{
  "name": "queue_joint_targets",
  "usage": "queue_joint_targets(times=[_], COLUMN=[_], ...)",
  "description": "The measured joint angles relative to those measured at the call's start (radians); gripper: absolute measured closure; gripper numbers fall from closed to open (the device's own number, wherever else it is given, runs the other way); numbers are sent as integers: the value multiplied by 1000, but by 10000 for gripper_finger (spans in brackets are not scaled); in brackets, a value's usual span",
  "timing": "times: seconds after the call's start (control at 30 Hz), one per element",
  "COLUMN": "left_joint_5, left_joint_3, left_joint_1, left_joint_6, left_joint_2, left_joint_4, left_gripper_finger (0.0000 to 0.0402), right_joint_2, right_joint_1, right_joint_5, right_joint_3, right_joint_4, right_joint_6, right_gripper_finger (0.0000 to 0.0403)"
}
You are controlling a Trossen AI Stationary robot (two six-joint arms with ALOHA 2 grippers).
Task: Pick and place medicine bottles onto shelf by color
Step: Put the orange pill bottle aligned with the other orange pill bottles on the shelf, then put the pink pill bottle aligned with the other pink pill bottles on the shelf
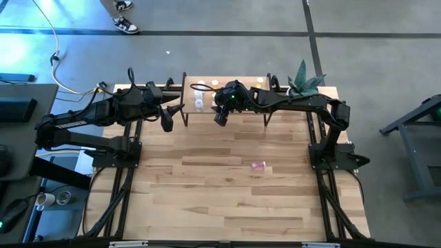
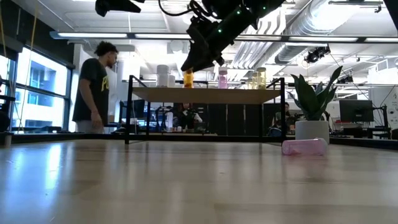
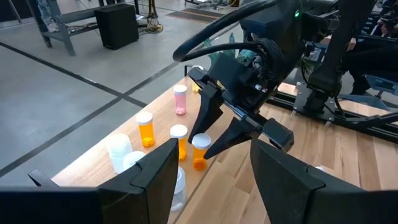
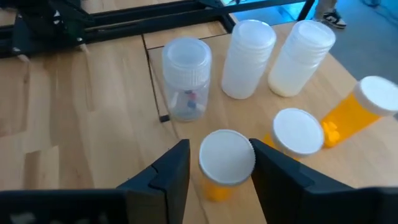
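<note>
Far left, beyond the table: a person (image 2: pixel 93 87) standing in the room. Left gripper (image 1: pixel 167 117) hovering just off the shelf's left end, jaws parted and holding nothing. On the shelf (image 1: pixel 258 95), leftmost, the clear and white bottles (image 4: pixel 249 59) grouped together, three of them side by side in the right wrist view. Next along, the orange bottles: one standing bottle (image 3: pixel 146 129) nearer the far edge, another (image 3: pixel 178 140) beside it, and a third orange bottle (image 4: pixel 227 163) straddled by the right gripper (image 1: pixel 221 116). Fingers of that gripper either side of the white cap, a sliver of gap showing on one side only, so jaws open around it rather than clamped; bottle upright on the shelf board. Further right, a pink bottle (image 3: pixel 180 99) upright on the shelf, then pale yellow bottles (image 2: pixel 257 78) toward the right end. Potted plant (image 1: pixel 303 79) at the table's back right corner. Down on the tabletop (image 1: pixel 207 200), well apart from the shelf and to the right of centre, one more pink bottle (image 1: pixel 258 165) lying on its side.
</note>
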Motion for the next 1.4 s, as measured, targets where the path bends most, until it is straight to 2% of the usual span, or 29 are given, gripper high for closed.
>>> queue_joint_targets(times=[0.83, 1.4], left_joint_5=[0, 0], left_joint_3=[0, 0], left_joint_1=[0, 0], left_joint_6=[16, 16], left_joint_2=[0, 0], left_joint_4=[0, 0], left_gripper_finger=[211, 211], right_joint_2=[-8, -93], right_joint_1=[0, 1], right_joint_5=[15, 13], right_joint_3=[0, 0], right_joint_4=[28, 34], right_joint_6=[-31, -17], right_gripper_finger=[240, 240])
